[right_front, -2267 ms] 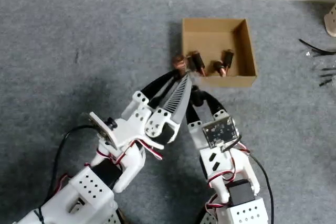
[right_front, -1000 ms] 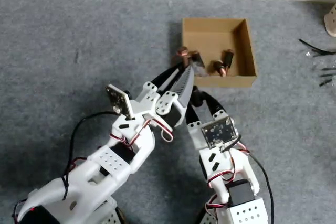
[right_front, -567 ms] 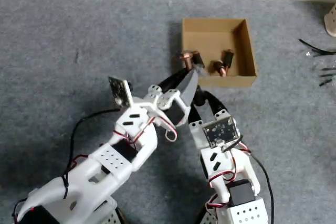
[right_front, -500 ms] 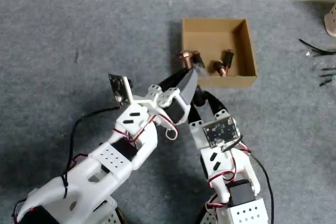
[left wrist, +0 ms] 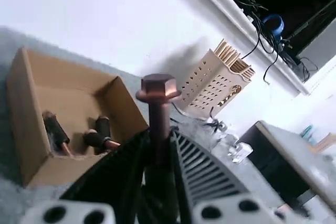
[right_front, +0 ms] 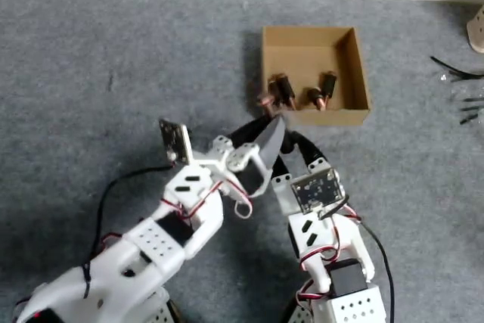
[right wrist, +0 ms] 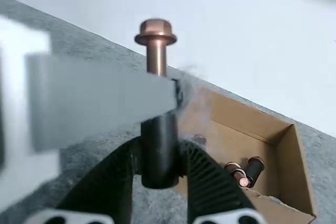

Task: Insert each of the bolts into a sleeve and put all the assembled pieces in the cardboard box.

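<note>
1. Since the earliest high view the left arm has drawn back and rolled its wrist. The bolt (right wrist: 156, 32) has sunk from beside the cardboard box (right_front: 325, 117) to just off the box's near left corner.
2. The left gripper (left wrist: 156, 140) has its jaws narrow, pinching the bolt's shaft below the head. The right gripper (right wrist: 160, 156) clasps the black sleeve (right wrist: 157, 129), with the bolt's tip in its mouth. Both are just outside that same corner of the box.
3. Much of the shaft is bare. An early release or a tilted push could tip the bolt out onto the carpet (right_front: 113, 73), short of the box. The left gripper's grey finger lies across the sleeve's top and may block seating.
4. Count: one bolt and one sleeve in hand, one box, and what look like three assembled pieces (right_front: 281, 88) (right_front: 314, 97) (right_front: 328, 82) inside it.
</note>
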You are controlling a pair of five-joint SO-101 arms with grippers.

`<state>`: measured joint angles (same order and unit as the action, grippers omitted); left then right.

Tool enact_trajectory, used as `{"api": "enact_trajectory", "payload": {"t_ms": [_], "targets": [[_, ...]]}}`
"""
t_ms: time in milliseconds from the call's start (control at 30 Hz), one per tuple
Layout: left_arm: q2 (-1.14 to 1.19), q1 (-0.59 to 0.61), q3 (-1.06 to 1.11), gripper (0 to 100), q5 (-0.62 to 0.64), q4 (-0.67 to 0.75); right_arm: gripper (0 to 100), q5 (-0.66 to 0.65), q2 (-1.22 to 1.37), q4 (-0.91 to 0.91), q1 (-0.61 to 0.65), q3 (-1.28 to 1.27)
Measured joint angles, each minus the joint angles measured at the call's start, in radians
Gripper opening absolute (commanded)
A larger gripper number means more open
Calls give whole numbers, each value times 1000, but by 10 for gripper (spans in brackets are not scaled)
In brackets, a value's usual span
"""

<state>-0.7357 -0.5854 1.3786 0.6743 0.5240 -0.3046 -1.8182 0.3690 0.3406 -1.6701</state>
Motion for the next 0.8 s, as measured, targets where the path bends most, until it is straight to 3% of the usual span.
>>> {"api": "enact_trajectory", "payload": {"t_ms": [100,267,533,800], "targets": [[-72,-32,44,5,-117,0,5,0,-2,0,0,0],[-143,-46,98,18,-172,0,5,-2,-2,0,0,0],[-184,-46,100,330,-278,-152,5,0,-2,-2,-23,0],[-201,-44,64,361,-282,-299,5,0,0,0,-34,0]]}}
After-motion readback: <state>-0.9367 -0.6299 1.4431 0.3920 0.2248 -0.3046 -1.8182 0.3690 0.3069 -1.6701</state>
